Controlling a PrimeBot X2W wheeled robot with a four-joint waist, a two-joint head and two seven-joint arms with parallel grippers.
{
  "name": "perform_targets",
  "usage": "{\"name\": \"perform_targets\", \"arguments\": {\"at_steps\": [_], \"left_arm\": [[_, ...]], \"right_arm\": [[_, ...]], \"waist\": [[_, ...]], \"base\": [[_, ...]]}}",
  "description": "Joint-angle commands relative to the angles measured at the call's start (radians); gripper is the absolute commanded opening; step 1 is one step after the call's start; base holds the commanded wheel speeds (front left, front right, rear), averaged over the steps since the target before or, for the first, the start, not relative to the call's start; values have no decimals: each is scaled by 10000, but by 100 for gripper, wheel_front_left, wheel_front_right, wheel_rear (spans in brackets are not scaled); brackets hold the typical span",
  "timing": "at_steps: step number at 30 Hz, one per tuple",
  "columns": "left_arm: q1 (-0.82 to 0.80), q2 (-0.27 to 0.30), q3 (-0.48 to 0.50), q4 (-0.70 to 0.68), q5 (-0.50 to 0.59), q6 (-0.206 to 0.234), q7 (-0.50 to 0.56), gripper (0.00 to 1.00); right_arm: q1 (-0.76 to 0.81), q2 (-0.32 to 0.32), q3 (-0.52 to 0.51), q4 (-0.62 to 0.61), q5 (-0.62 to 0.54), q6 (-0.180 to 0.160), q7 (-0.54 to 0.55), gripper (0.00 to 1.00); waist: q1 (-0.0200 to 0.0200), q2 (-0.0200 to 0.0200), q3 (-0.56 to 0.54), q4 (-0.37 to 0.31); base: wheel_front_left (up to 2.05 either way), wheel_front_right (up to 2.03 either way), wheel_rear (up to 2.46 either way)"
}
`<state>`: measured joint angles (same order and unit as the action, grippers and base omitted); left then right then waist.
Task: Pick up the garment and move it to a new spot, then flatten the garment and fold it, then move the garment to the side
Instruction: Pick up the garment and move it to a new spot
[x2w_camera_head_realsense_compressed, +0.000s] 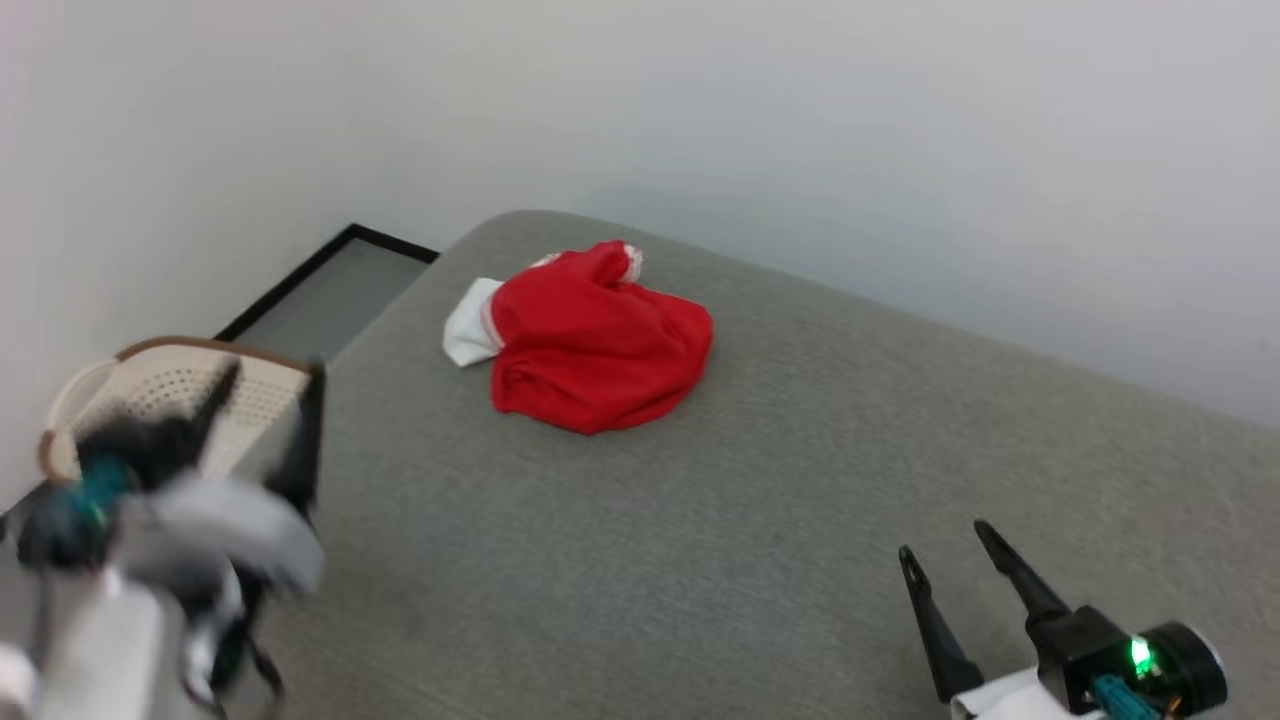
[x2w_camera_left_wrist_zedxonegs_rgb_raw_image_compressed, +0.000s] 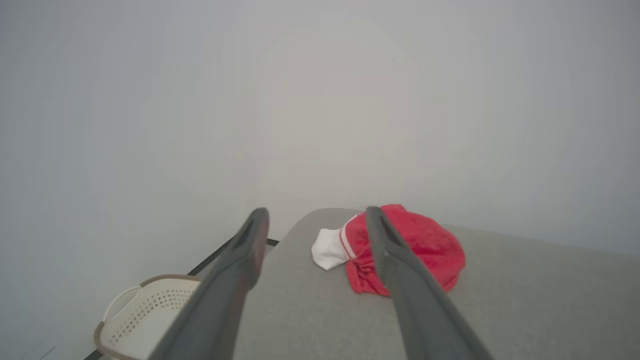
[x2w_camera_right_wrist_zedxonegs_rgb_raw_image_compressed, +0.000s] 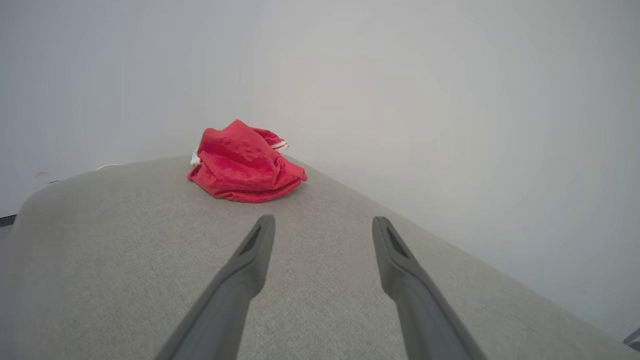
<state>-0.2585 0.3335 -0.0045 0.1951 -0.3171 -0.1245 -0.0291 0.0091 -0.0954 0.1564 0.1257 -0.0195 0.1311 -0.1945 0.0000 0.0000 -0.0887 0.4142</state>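
Pickup pending: garment (x2w_camera_head_realsense_compressed: 600, 340) is lying crumpled on the surface (x2w_camera_head_realsense_compressed: 750, 520); both arms' jaws are standing apart, empty, well short. Next, probably: reaching in, pinching fabric.

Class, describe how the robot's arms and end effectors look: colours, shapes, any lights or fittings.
The right end effector has two long, slim dark fingers tapering to points, set on a black block with a green light, a teal fitting and a white forearm shell. The left end effector is blurred: dark fingers, a teal part, a pale grey-white forearm.
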Motion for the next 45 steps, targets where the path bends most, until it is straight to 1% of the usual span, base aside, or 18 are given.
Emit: {"name": "perform_targets", "arguments": {"at_steps": [1,4,6,7,10,12,14,16,19,22,24,28,31,34,38,43,44,45], "left_arm": [[-429,196,-74,38,-216,-57,246,100],[-1609,910,-426,198,-1089,-58,1217,100],[-2363,1561,-769,293,-1443,-61,1760,100],[-2711,1723,-906,374,-1812,-62,2076,100],[-3800,2525,-1513,502,-2629,-64,2992,100],[-4485,3102,-1901,661,-2974,-63,3619,100],[-5117,3323,-2255,847,-3532,-64,4264,100],[-5743,3713,-2653,1113,-3907,-55,4998,100],[-6609,4002,-3072,1509,-4496,-59,5894,100],[-7166,4246,-3494,2080,-4814,-59,6547,100],[-7446,4515,-3850,2533,-4929,-58,7075,100],[-7866,4743,-4209,3632,-5191,-58,7839,100],[-8058,4907,-4477,4378,-5022,-59,8203,100],[-8070,4849,-4649,5227,-5117,-59,8548,100],[-7915,5008,-5198,5957,-4908,-58,9235,100],[-7560,4679,-5744,6778,-4837,-21,9564,100],[-7538,4552,-5726,6980,-4909,125,9624,100],[-7543,4381,-5679,7115,-5015,172,9646,100]], "right_arm": [[-159,-97,12,-97,-68,-6,34,100],[-404,-213,92,-398,-126,-8,142,100],[-525,-279,98,-538,-163,-8,157,100],[-588,-307,89,-594,-164,-8,151,100],[-800,-357,36,-761,-195,-8,97,100],[-874,-375,-20,-816,-195,-8,77,100],[-970,-384,-63,-898,-200,-8,19,100],[-1085,-375,-54,-936,-202,-8,-1,100],[-1214,-325,-56,-1034,-153,-8,-35,100],[-1318,-249,-34,-1125,-128,-8,-70,100],[-1346,-201,13,-1181,-97,-8,-68,100],[-1429,-118,15,-1280,-37,-8,-92,100],[-1438,-53,-15,-1384,35,-8,-69,100],[-1438,1,-23,-1511,34,-8,-26,100],[-1495,56,-1,-1687,97,-8,71,100],[-1551,135,31,-1839,138,-8,169,100],[-1569,138,38,-1852,160,-8,203,100],[-1582,147,38,-1862,177,-8,226,100]], "waist": [[0,0,1051,-1136],[0,0,1748,-1909],[0,0,2209,-2412],[0,0,2414,-2636],[0,0,3046,-3281],[0,0,3427,-3643],[0,0,3745,-3963],[0,0,4040,-4296],[0,0,4431,-4750],[0,0,4751,-5156],[0,0,4969,-5418],[0,0,5345,-5791],[0,0,5604,-5976],[0,0,5808,-6082],[0,0,6019,-6146],[0,0,6149,-6124],[0,0,6145,-6099],[0,0,6136,-6060]], "base": [[0,0,0],[0,0,0],[0,0,0],[0,0,0],[0,0,0],[0,0,0],[0,0,0],[0,0,0],[0,0,0],[0,0,0],[0,0,0],[0,0,0],[0,0,0],[0,0,0],[0,0,0],[0,0,0],[0,0,0],[0,0,0]]}}
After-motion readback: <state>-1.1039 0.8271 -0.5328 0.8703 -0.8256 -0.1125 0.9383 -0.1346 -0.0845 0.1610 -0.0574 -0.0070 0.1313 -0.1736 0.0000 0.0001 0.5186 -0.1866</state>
